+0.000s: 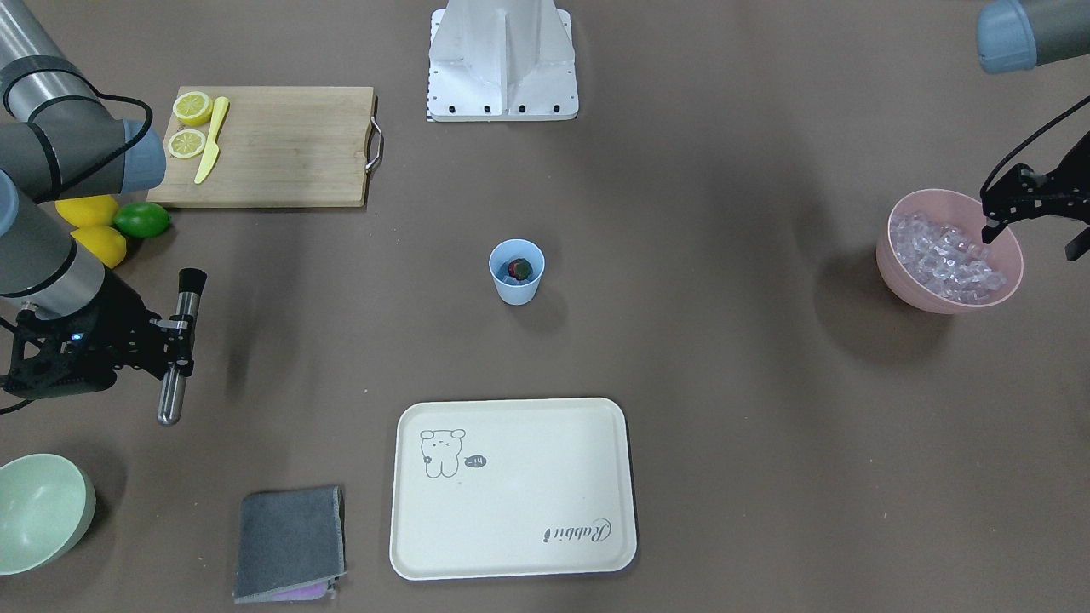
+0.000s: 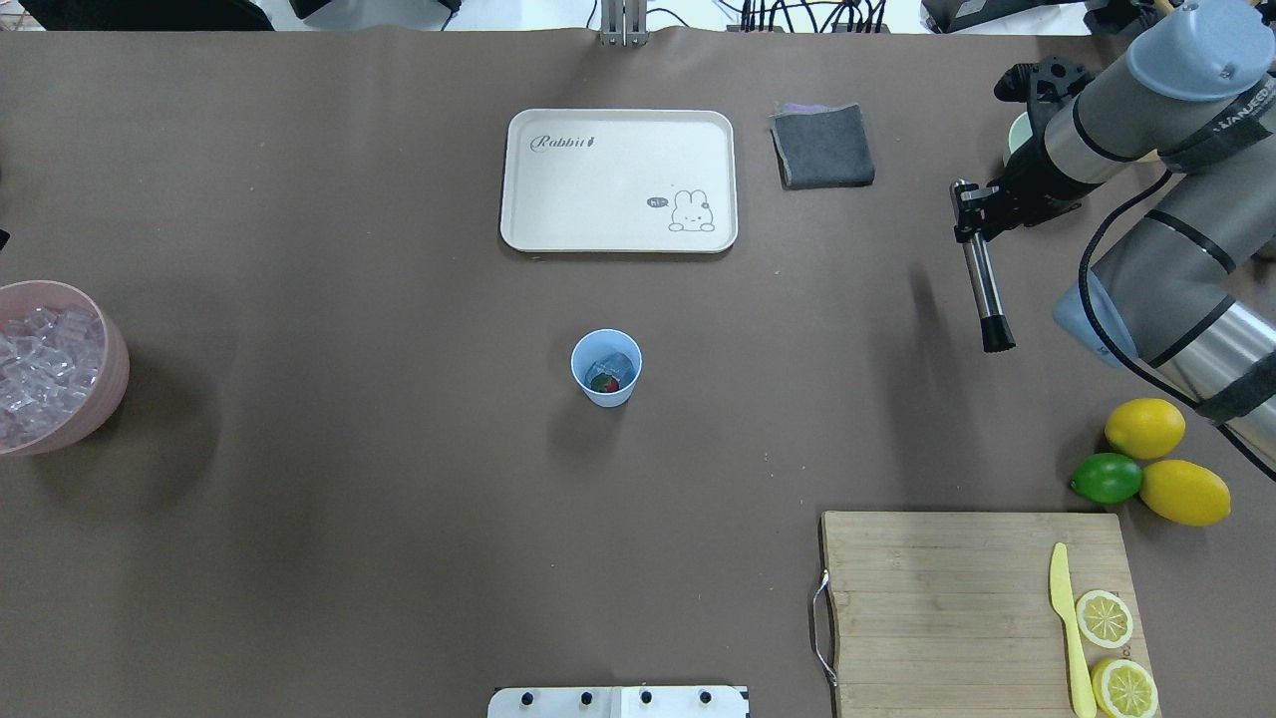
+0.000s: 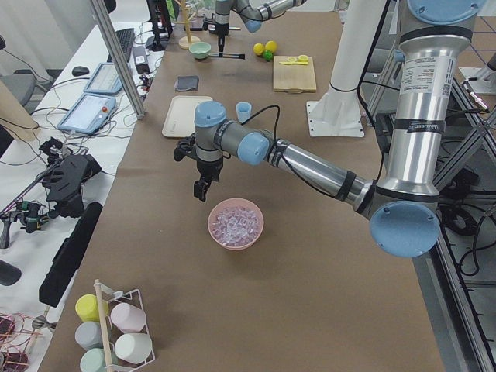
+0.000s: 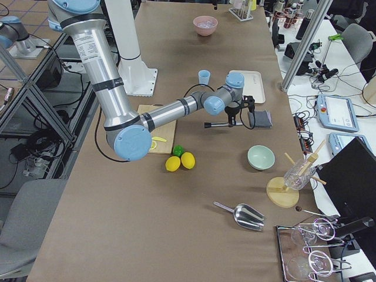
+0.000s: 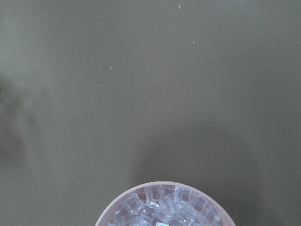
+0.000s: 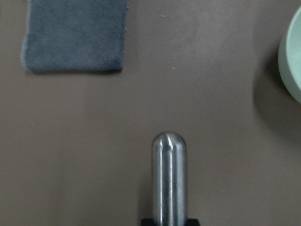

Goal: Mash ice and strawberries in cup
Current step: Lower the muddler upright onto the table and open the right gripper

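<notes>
Well apart: cup [image 1: 517,292], tray [image 1: 511,511], pink bowl [image 1: 901,285].

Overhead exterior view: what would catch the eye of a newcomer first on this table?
The light blue cup stands alone at the middle of the table, with a red strawberry and ice inside. On the robot's right, the right claw holds a steel muddler level above the table. At the view's left edge, a pink bowl is heaped with more ice.
</notes>
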